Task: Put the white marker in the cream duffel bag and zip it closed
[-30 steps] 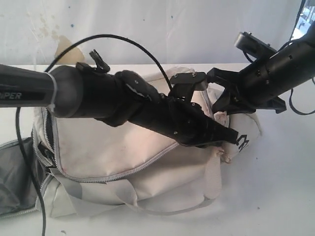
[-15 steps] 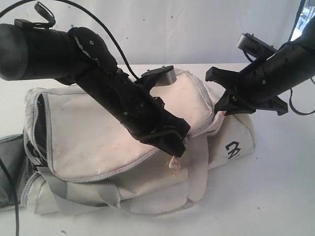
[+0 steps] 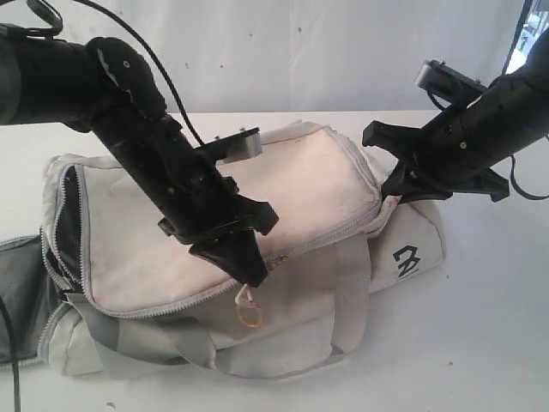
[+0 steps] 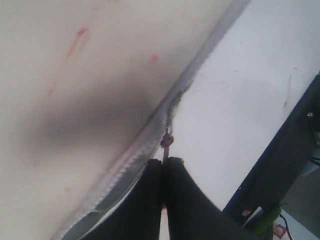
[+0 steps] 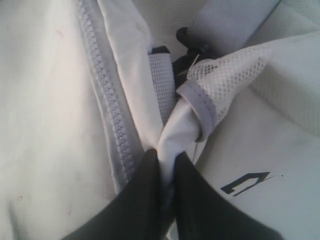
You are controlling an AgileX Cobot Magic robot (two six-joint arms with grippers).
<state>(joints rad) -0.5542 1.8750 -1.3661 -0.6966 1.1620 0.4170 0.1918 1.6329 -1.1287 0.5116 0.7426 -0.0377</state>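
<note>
— Leftward along the cream duffel bag (image 3: 317,180) goes my left claw (image 3: 252,275) since a second ago, clamped on the zipper pull (image 4: 166,142).
— And where's the bag?
— Under it on the tabletop (image 3: 489,326); my right claw (image 3: 396,192) pinches its end fabric.

surface: white counter (image 3: 480,343), faintly scuffed | backdrop: white wall (image 3: 343,51), small dark specks | light: even, bright sliver (image 3: 518,47) past wall's right edge
</note>
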